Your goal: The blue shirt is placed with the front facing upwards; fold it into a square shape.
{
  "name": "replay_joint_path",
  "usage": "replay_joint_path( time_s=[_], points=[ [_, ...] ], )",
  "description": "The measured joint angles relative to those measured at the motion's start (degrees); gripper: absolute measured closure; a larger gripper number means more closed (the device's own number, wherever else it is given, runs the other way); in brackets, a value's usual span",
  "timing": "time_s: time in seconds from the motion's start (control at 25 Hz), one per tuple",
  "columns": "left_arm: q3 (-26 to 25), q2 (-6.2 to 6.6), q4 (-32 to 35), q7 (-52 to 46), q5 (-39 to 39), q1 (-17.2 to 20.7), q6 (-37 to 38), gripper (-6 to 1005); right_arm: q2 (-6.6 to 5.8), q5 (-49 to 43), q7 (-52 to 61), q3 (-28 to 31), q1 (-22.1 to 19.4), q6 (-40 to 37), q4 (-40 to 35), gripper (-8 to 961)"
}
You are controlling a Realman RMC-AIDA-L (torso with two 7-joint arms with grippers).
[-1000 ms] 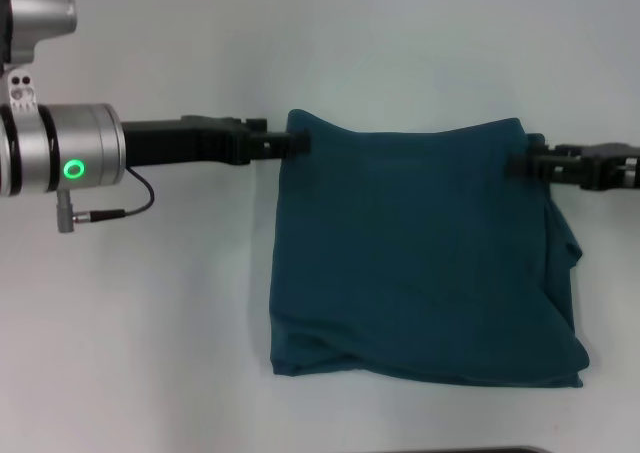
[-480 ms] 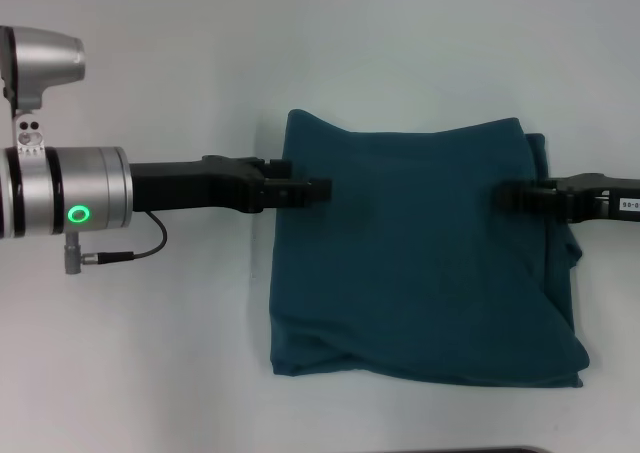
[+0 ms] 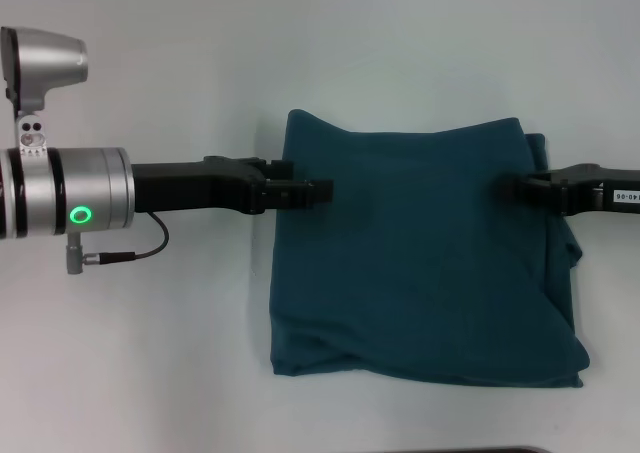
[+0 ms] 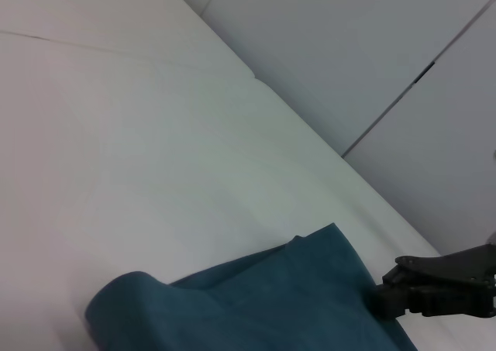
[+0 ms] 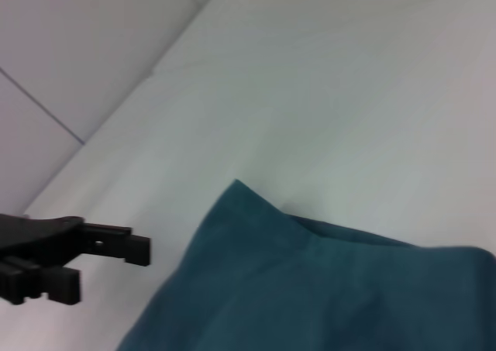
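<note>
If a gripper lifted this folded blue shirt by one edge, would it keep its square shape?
Probably not. The blue shirt is soft cloth lying in loose layers, with uneven edges at its near side, so it would likely sag and unfold. It looks light, so a push from the left gripper or right gripper would probably bunch it rather than slide it whole.

Blue shirt (image 3: pixel 420 253) (image 4: pixel 263 304) (image 5: pixel 325 289): dark teal-blue, folded into a rough square, lying flat, centre to right of the scene. Plain cloth facing up; no lettering, collar or label showing. Far edge fairly straight, with a slight dip toward the left corner. Near edge thick and layered, with a soft bulging fold near the left corner. Right side uneven, extra layers of cloth sticking out past the top layer. Faint creases across the surface.
</note>
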Motion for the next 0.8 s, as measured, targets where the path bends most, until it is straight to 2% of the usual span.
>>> replay_joint_path(
  time_s=[0.16,0.28,0.56,0.8],
  points=[
    [0.0,0.00,0.0,0.2,0.0,-0.1,0.2,156,0.00,1.8,-2.2,0.0,0.1,-4.5,0.0,878],
    [0.0,0.00,-0.1,0.2,0.0,-0.2,0.2,155,0.09,2.0,-2.3,-0.5,0.7,-5.0,0.1,889],
    [0.0,0.00,0.0,0.2,0.0,-0.4,-0.2,155,1.45,1.8,-2.0,-5.8,1.9,2.2,0.9,888],
    [0.0,0.00,0.0,0.3,0.0,-0.3,-0.5,155,1.44,1.8,-1.1,-9.5,2.4,8.3,2.7,886]
  ],
)
